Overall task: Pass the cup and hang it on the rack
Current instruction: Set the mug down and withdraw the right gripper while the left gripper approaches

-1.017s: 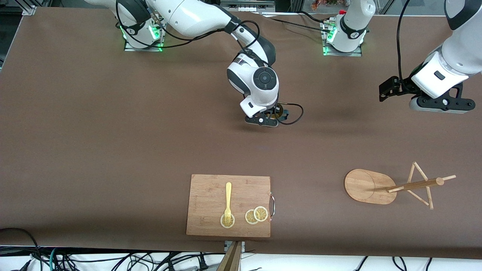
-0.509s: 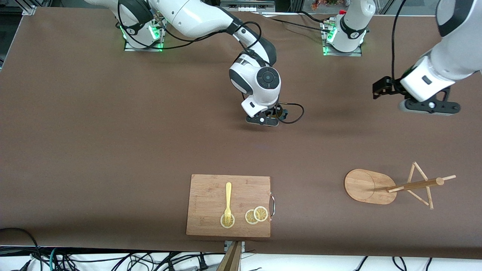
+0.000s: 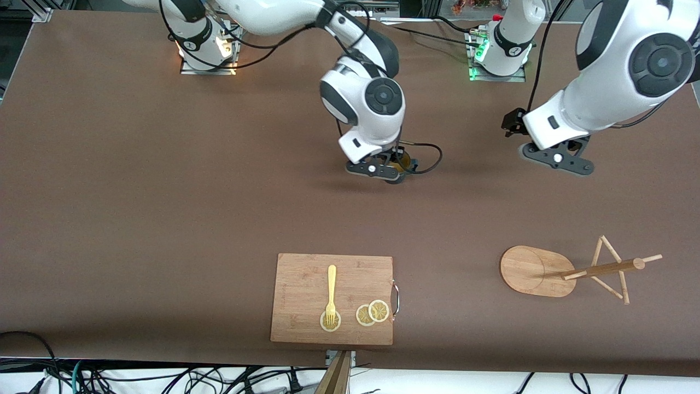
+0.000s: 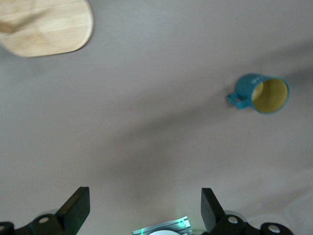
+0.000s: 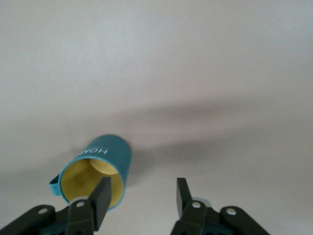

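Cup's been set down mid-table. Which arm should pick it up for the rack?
Left, probably. Its open claw hovers between the cup and the rack, which stands at its end. The right claw is open above the cup.

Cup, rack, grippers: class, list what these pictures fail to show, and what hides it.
- Right wrist view: a finger of the right gripper covers part of the cup; contact unclear.
- Front view: that gripper's hand hides most of the cup.
- Left wrist view: the edge cuts the rack; most of the post, pegs unseen.
- Front view: left gripper, fingers hidden under its hand.

The cup [image 4: 261, 93] stands alone, well apart from the rack [image 4: 49, 27].
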Tool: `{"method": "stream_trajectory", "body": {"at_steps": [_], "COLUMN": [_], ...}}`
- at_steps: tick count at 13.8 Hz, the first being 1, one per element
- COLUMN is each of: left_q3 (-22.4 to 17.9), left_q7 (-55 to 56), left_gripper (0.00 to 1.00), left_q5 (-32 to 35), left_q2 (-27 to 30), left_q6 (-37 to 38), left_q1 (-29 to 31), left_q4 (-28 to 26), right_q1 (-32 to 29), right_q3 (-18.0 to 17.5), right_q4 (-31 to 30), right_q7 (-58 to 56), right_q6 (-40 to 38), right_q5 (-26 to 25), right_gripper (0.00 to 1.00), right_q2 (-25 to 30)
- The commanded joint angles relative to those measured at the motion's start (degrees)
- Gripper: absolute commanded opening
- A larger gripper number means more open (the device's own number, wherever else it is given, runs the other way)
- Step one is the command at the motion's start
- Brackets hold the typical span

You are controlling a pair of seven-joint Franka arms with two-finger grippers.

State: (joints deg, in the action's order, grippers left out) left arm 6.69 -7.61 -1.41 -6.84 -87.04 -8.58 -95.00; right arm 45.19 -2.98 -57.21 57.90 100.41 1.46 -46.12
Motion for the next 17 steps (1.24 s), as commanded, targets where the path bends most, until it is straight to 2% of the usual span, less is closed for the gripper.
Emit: {"method": "stream_trajectory", "body": {"at_steps": [1,3,5,7,9,11,14,15,17], "left_q3": [0.3,0.3,0.3,0.3,0.3,0.3,0.3,0.3,0.4], "left_q7": [-11.4,-22.7,-34.3,-43.8,-55.8,-66.0,-83.9,-88.4,-97.0], "left_gripper": [1.0,1.0,1.0,1.0,1.0,1.0,1.0,1.0,1.0], "left_q5": [-5.1,-10.1,-11.6,-18.7,-24.7,-29.1,-47.5,-50.9,-55.9], "left_q2": [-0.6,-0.7,-0.7,-0.7,-1.6,-5.5,-10.8,-12.2,-14.2], "left_q6": [-2.8,-7.4,-14.4,-19.7,-26.4,-30.7,-35.0,-35.9,-37.6], "left_q1": [0.9,2.7,3.1,3.5,3.5,3.5,3.4,3.0,2.8], "left_q4": [-2.0,-6.3,-11.6,-16.9,-21.5,-22.3,-26.1,-26.8,-27.8], "right_q1": [-9.0,-14.3,-21.1,-28.2,-34.3,-36.8,-36.8,-36.8,-36.8], "right_q3": [-1.2,-0.9,-0.8,-0.8,-0.7,2.5,7.9,8.5,8.5], "right_q4": [-1.9,-1.9,-1.9,-2.0,-3.7,-12.5,-32.6,-36.0,-37.1], "right_q7": [-9.3,-18.7,-28.9,-33.4,-41.3,-45.0,-52.6,-53.3,-53.4], "right_q6": [-7.5,-12.7,-15.5,-18.8,-21.9,-20.5,-10.7,-9.1,-8.5], "right_q5": [0.8,0.8,1.3,4.8,5.6,5.6,4.8,4.8,4.6], "right_gripper": [1.0,1.0,1.0,1.0,1.0,1.0,1.0,1.0,1.0], "right_q2": [8.2,12.1,14.4,17.0,20.5,27.9,40.9,43.1,43.7]}}
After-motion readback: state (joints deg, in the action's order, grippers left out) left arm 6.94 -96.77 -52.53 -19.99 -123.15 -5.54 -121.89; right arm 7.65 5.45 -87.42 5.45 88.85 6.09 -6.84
